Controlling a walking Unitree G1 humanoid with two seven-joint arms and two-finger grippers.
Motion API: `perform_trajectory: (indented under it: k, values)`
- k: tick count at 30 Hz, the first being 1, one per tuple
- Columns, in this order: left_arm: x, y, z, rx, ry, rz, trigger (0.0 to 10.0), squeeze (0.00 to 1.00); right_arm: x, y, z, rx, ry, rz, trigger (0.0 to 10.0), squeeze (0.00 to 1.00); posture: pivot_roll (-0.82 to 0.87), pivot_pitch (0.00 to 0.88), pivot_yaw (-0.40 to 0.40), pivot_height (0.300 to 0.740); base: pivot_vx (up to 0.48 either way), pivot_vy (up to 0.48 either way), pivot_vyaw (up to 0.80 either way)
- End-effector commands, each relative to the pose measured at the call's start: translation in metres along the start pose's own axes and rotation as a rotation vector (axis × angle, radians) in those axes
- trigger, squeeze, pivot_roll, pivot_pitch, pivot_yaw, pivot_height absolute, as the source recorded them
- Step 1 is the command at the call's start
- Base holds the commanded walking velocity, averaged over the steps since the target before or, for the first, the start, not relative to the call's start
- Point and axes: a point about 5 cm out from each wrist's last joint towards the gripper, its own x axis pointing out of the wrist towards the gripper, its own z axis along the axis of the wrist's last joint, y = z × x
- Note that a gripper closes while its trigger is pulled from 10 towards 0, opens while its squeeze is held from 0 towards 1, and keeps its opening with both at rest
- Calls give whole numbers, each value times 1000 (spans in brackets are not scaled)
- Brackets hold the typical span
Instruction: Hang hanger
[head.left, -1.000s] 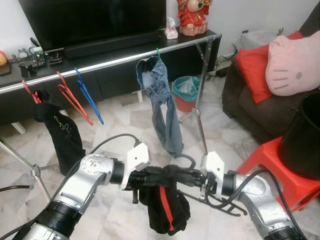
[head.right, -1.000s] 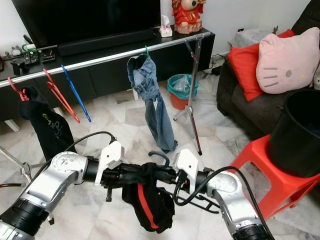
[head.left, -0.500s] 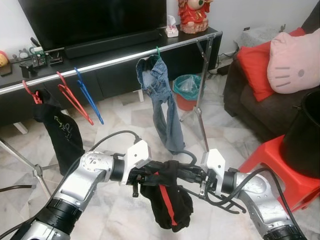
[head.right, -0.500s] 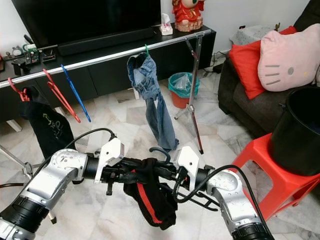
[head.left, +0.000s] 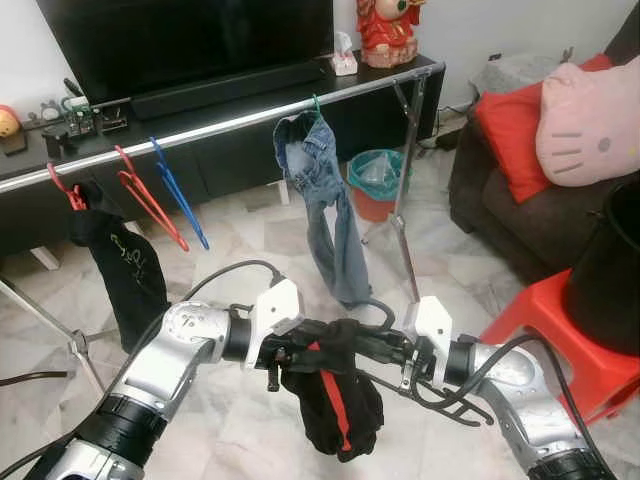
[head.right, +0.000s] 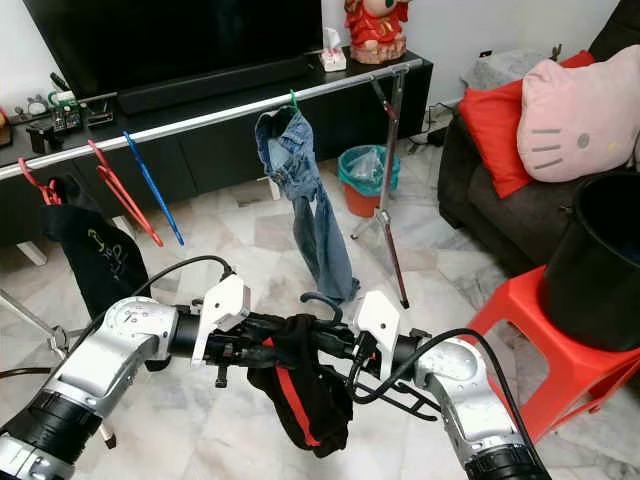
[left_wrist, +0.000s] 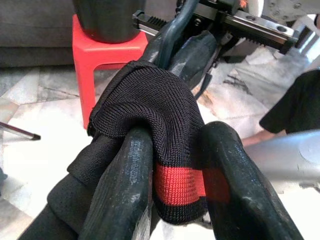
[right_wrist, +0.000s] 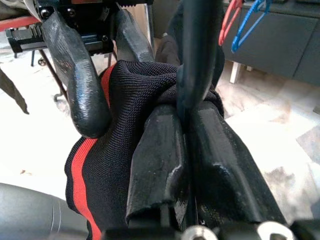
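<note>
Gripping ribbed knit garment (left_wrist: 150, 115): left hand (head.left: 300, 352); black hanger: right hand (head.left: 385, 350).

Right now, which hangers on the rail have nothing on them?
The red hanger and the blue hanger, side by side on the rail. The others carry jeans and a black shirt.

Hanger (head.left: 372, 312) mostly under black garment (head.left: 335, 400)

Head downward; wrists close, perhaps facing.
</note>
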Motion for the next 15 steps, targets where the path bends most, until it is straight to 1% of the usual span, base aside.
perform_trajectory:
  k: [1, 6, 13, 14, 15]
  values:
    - [-4, 13, 17, 66, -49, 93, 10000, 0, 15, 16, 6, -23, -27, 130, 10000, 0, 100, 11, 104, 740, 0, 0, 0]
    - [-5, 18, 20, 71, -70, 138, 10000, 0, 15, 16, 5, -22, -24, 131, 10000, 0, 101, 13, 103, 740, 0, 0, 0]
    - [-10, 20, 22, 71, -71, 137, 10000, 0, 15, 16, 2, -24, -7, 120, 10000, 0, 103, 15, 102, 740, 0, 0, 0]
    - [-12, 19, 21, 65, -65, 127, 10000, 47, 15, 15, 2, -25, -7, 114, 10000, 0, 103, 16, 102, 740, 0, 0, 0]
    - [-13, 19, 20, 59, -60, 120, 10000, 47, 14, 15, 2, -26, -8, 109, 10000, 0, 103, 16, 102, 740, 0, 0, 0]
